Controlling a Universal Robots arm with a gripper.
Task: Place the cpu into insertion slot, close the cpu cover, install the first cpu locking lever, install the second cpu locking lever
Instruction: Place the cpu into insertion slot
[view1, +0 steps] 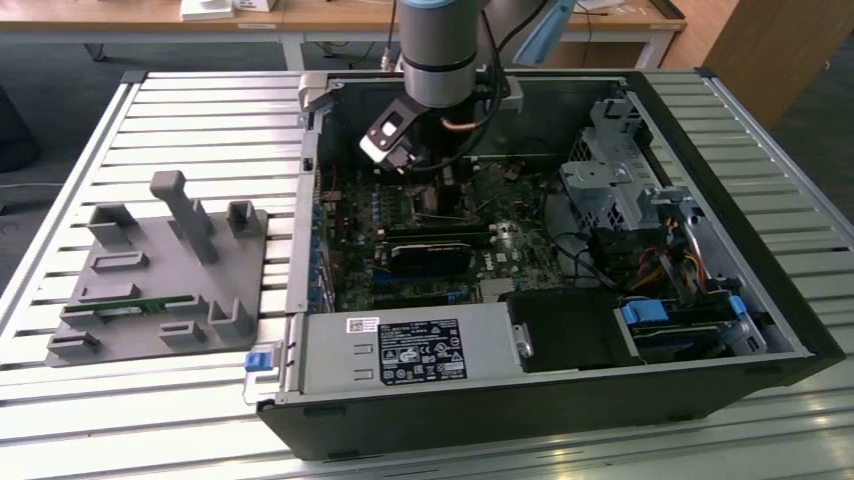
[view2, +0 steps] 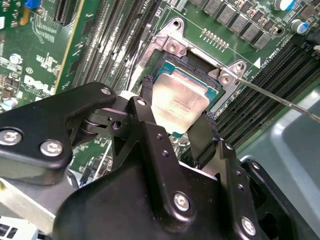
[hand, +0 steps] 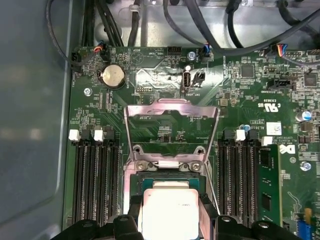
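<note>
Cpu (view2: 182, 97) lies silver side up right over the insertion slot (hand: 165, 179), pinched at two opposite edges by the gripper (view2: 179, 104); whether it is fully seated in the slot I cannot tell. At the slot's rim the cpu cover (hand: 170, 106) stands swung open, a thin metal lever (view2: 280, 100) juts from one slot corner, and long black memory slots (hand: 95, 180) flank it

- The arm (view1: 441, 45) reaches down into an open computer case (view1: 694, 330) lying on a slatted metal counter (view1: 200, 100).
- Its gripper (view1: 420, 178) hangs low over the green circuit board (view1: 400, 215); the jaws seem lost against the dark parts.
- A grey fixture block (view1: 160, 270) sits at the exterior view's left, just beside the case.
- A silver power supply box (view1: 400, 350) sits inside the case.
</note>
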